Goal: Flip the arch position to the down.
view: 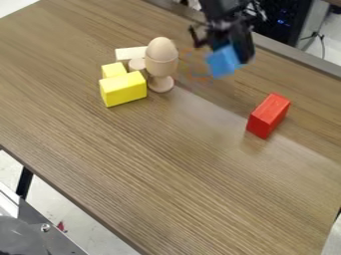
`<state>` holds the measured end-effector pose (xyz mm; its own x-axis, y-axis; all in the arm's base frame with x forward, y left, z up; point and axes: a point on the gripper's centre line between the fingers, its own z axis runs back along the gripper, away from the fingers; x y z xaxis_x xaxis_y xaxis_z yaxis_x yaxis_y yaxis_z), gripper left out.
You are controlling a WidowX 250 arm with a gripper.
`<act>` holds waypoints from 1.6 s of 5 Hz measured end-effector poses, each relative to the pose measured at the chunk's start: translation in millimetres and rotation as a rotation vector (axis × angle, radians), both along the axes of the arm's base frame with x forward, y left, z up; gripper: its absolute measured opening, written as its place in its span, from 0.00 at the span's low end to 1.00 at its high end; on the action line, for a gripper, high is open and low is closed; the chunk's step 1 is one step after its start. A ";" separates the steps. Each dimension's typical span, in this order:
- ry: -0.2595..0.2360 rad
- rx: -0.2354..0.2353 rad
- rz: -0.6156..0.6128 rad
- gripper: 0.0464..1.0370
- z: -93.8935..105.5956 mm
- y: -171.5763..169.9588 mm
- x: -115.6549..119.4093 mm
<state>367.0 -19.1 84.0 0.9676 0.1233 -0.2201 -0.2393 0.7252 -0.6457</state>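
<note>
At the top right of the camera view hangs the black gripper (pixel 230 48), over the far side of the table. It is shut on a blue block (pixel 223 63), which is tilted and sticks out below and to the left of the black parts. The gripper hides part of the block, so I cannot tell whether it has an arch shape.
A red block (pixel 268 116) lies to the right on the brown table (pixel 166 179). Left of the gripper, a wooden egg in a cup (pixel 161 62) stands beside yellow blocks (pixel 123 89), a cream block (pixel 130 53) and a small round piece (pixel 136 64).
</note>
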 end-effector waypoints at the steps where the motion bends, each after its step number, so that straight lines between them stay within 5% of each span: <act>1: 0.157 -0.122 0.126 0.26 -26.6 5.9 17.1; 2: 0.277 -0.235 0.239 0.26 -43.4 17.8 21.9; 3: 0.279 -0.292 0.271 0.26 -43.8 19.3 24.7; 5: 0.208 -0.391 0.266 0.33 -55.5 28.9 10.5; 7: 0.128 -0.374 0.232 0.91 -59.6 34.2 -0.2; 8: 0.118 -0.368 0.238 0.96 -58.9 37.2 -2.0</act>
<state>365.0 18.1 25.1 0.8873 0.2323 -0.3984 -0.4594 0.3679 -0.8085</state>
